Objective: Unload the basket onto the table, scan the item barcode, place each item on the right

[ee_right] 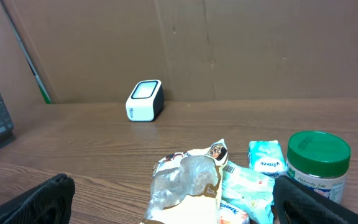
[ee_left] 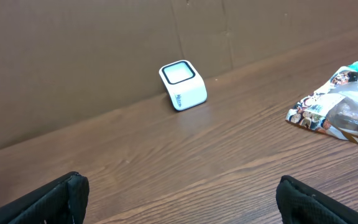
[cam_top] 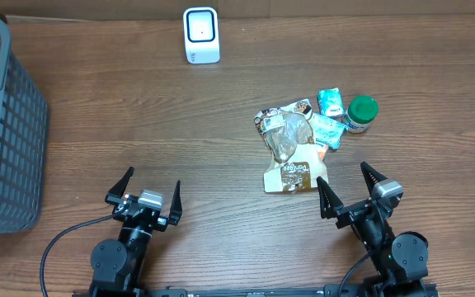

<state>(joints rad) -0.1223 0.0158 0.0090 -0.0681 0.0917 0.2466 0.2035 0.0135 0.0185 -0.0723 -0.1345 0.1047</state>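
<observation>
Both tools idle: I see left tool [cam_top: 153,180] and right tool [cam_top: 342,173] with jaws spread wide, pinching nothing. Items heaped just ahead of right tool: crumpled snack bag [cam_top: 291,153], teal packets [cam_top: 331,103], green-lid jar [cam_top: 361,113], all touching. White scanner [cam_top: 201,35] well apart, at far edge of table [cam_top: 138,107]. Risks, my judgement: pinch takes two items together; glossy bag slips; barcode faces away from scanner. Bag print maybe "Pan…", rest unreadable.

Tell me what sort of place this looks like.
Probably a mock shop checkout on a wooden table: a white barcode scanner, a pile of packaged groceries, and a grey shopping basket.
</observation>
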